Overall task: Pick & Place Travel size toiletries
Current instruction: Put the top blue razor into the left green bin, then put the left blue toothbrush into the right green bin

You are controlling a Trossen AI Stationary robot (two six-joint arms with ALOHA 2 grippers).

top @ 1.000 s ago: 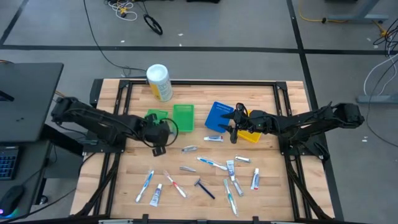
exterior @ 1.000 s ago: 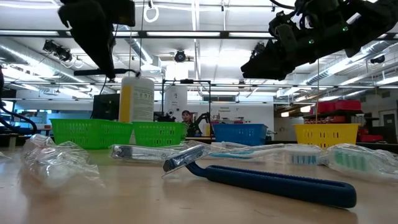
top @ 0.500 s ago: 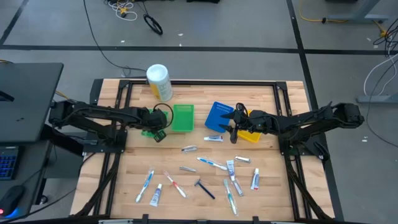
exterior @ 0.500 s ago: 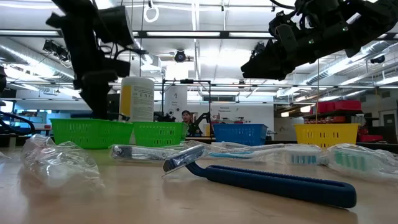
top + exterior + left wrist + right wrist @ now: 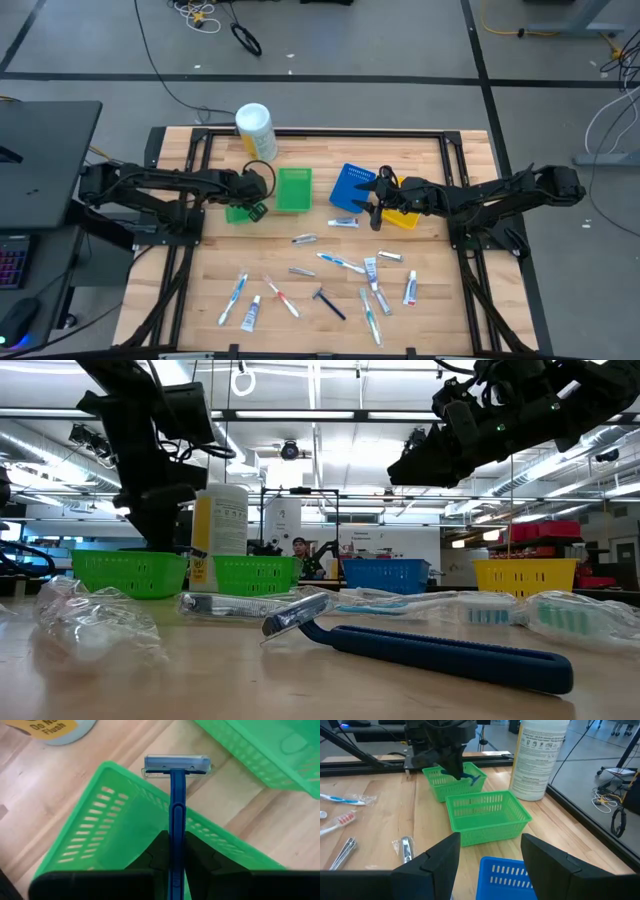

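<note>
From my end, the left gripper [image 5: 172, 865] is clamped tight on the handle of a blue razor [image 5: 175, 785], holding it over the small green bin [image 5: 107, 827] at the left side of the table. The razor head pokes out past the bin's far rim. Right next to that sits a second green bin [image 5: 294, 189], and the big white-and-yellow canister [image 5: 256, 131] stands just behind them.

The right gripper [image 5: 374, 197] hangs with its fingers spread apart and nothing in them, above the blue bin [image 5: 350, 186], with the yellow bin [image 5: 402, 215] under its arm.

The rest of the toiletries are scattered over the front half of the table: toothbrushes like the blue/white one [image 5: 341, 262], small white tubes [image 5: 250, 314], another dark razor [image 5: 329, 302] and a few silvery pieces [image 5: 305, 239].
</note>
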